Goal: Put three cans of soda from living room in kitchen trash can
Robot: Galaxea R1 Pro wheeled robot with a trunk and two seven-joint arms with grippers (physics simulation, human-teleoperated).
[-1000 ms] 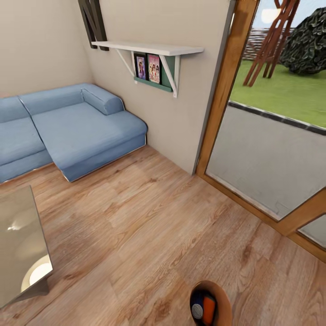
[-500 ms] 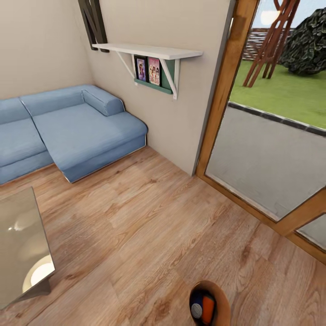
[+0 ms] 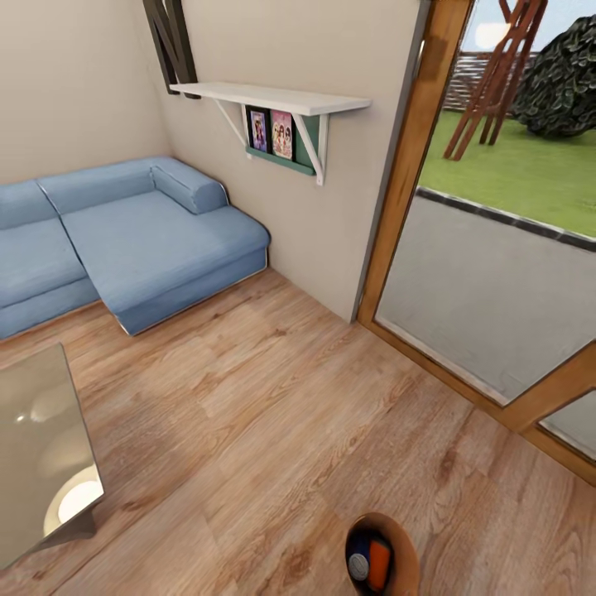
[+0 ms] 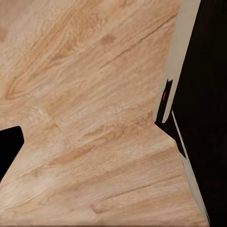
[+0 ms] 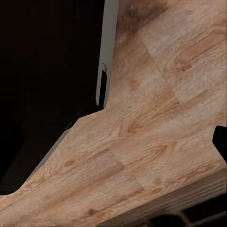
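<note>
The tash can (image 3: 406,553) sits at the bottom edge of the head view, close in front of the robot, brown inside, partly cut off by the frame. Inside it lie two of the cans of soda: a blue can (image 3: 358,561) with a silvery top and an orange can (image 3: 381,563) touching beside it. A third can cannot be made out; it may be hidden under the rim or not yet collected.

Risk, as judged: the bin appears to stand still on the wooden floor (image 3: 273,414). A sharp turn or a bump from the robot could tip it and spill the cans. Leaving for the kitchen with only two cans would leave the task short.

Blue sofa (image 3: 141,232) and wall shelf (image 3: 273,97) stand well apart, ahead.

End effectors: both wrist views show floor and dark body parts; neither's opening nor contents can be told.
</note>
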